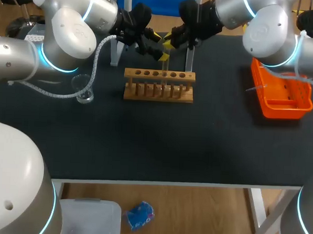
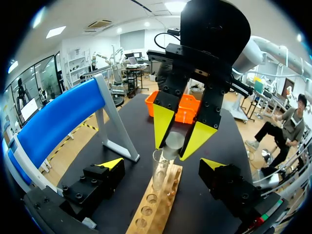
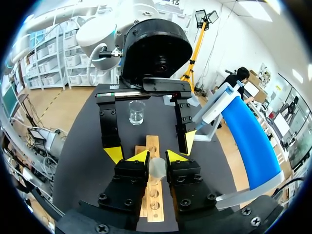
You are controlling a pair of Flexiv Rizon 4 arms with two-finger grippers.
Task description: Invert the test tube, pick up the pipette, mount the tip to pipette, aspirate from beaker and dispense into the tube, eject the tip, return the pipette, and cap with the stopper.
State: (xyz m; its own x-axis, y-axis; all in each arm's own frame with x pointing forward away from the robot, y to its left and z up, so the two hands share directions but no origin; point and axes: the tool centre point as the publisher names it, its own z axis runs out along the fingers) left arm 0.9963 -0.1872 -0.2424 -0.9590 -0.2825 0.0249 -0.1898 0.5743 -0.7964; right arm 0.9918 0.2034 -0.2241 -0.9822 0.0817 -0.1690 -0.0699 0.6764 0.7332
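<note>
Right hand (image 1: 169, 44) reaches in from the right over the back of the black tabletop (image 1: 144, 142). It meets my left hand (image 1: 159, 48) just above the light wooden test tube rack (image 1: 158, 91). A clear glass beaker (image 1: 84, 89) stands to the left of the rack, near my left arm. An orange plastic tray (image 1: 283, 100) lies well apart at the right edge. Behind the rack I see a blue-topped stand on white legs (image 1: 152, 2).

From the left wrist, my left hand is spread wide and holds nothing, with one finger on each side of the rack. Ahead of it the right hand points downward, its yellow tips pressed from two sides on a pale grey round stopper (image 2: 173, 141). A clear glass test tube (image 2: 159, 173) stands upright in the rack, and the stopper sits right at its mouth. I cannot tell whether it is seated.

From the right wrist, I look down along my own narrow fingers, which pinch the stopper directly over the rack. The left hand's fingers stand wide on either side. The beaker stands beyond the rack's far end and holds a little clear liquid.
</note>
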